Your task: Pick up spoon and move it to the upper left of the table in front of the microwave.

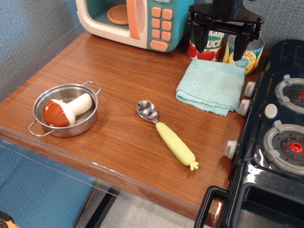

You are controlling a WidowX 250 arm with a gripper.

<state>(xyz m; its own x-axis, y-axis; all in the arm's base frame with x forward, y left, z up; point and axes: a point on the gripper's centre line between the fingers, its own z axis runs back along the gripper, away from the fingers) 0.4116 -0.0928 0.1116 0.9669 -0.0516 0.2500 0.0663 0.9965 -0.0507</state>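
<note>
Step in hand, as judged: approach, nothing grasped, spoon not yet lifted.

Gripper (222,47): black, two-fingered, at 1 o'clock of the view, hanging above the cans; fingers spread apart, released, empty.

Spoon (166,134): flat on the table (118,71), near centre, slightly toward 5 o'clock. Shiny rounded metal bowl toward 10 o'clock; chunky pale yellow-green plastic handle, smooth and tapered, running toward 4 o'clock, ending in small nubs. Well apart from the gripper.

Table: brown wood-grain, glossy, clear plastic front edge.

Microwave (133,21): at 12 o'clock, cream body, teal panel, peach-orange handle, buttons and turntable plate. Bare wood in front of it toward 11 o'clock, the likely drop spot.

Folded cloth (210,85): light blue terry, soft, at 2 o'clock of the spoon.

Two cans: tomato sauce can (206,45), pineapple can (246,56), printed labels, partly behind the gripper.

Small steel pan (65,110): two loop handles, at 9 o'clock, holding a toy mushroom (64,110), brown cap, white stem.

Toy stove (275,142): black, glossy, grey burners, at 3 o'clock.

Next move, as judged: travel toward 7 o'clock, descent over the handle, jaws turned across its diagonal, closure on the thick plastic rather than the slippery bowl.
</note>
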